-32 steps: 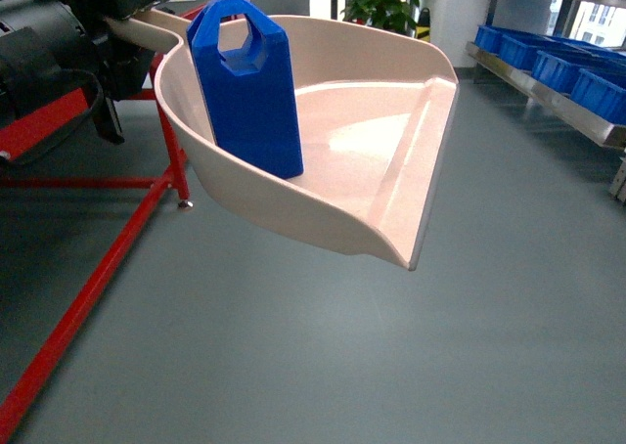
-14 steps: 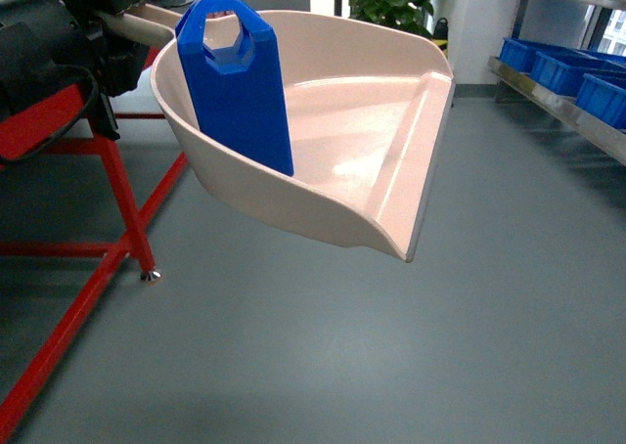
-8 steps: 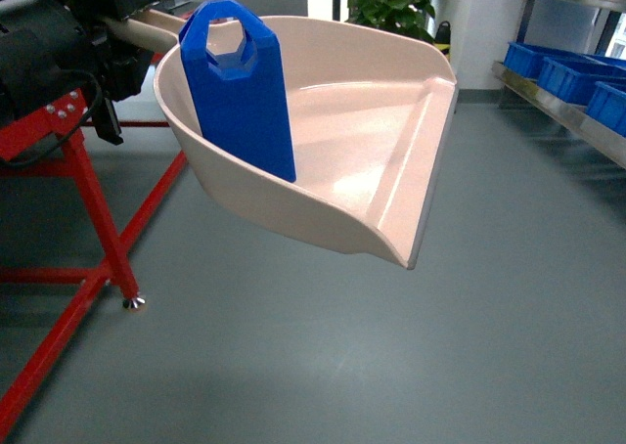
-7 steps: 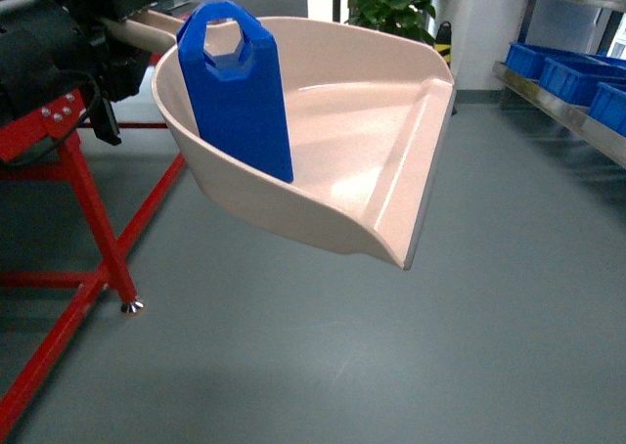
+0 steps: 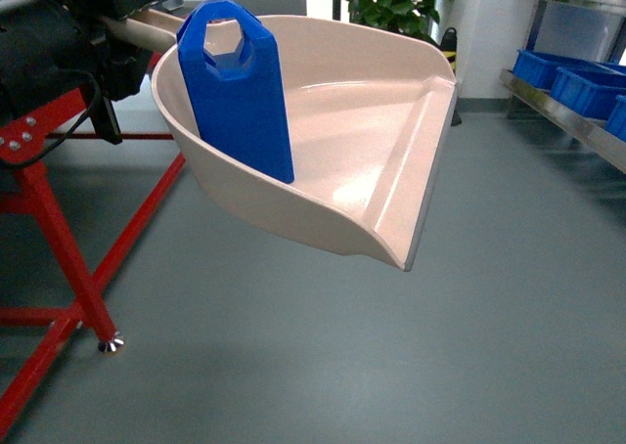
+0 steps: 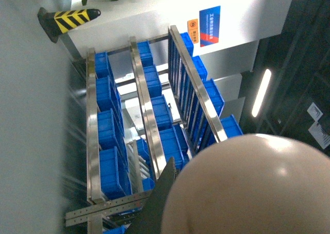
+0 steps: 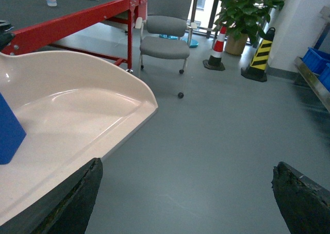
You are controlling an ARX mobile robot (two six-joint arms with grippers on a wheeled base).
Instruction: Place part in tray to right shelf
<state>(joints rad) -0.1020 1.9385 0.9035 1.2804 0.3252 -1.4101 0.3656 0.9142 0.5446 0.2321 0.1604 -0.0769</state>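
Left gripper [image 5: 117,19] holds the long handle of the beige glossy dustpan-shaped plastic tray [image 5: 391,170]; the fingers are closed on it. Tray is carried level off the floor, so the small bright blue jerrycan-shaped plastic part [image 5: 238,92] stands upright against the back wall (walls stop it sliding). Right gripper [image 7: 188,193] is spread wide, gripping nothing. Stainless-steel right shelf [image 5: 577,131] with blue crates [image 5: 585,84] sits at far right, well apart: transit step, I judge.
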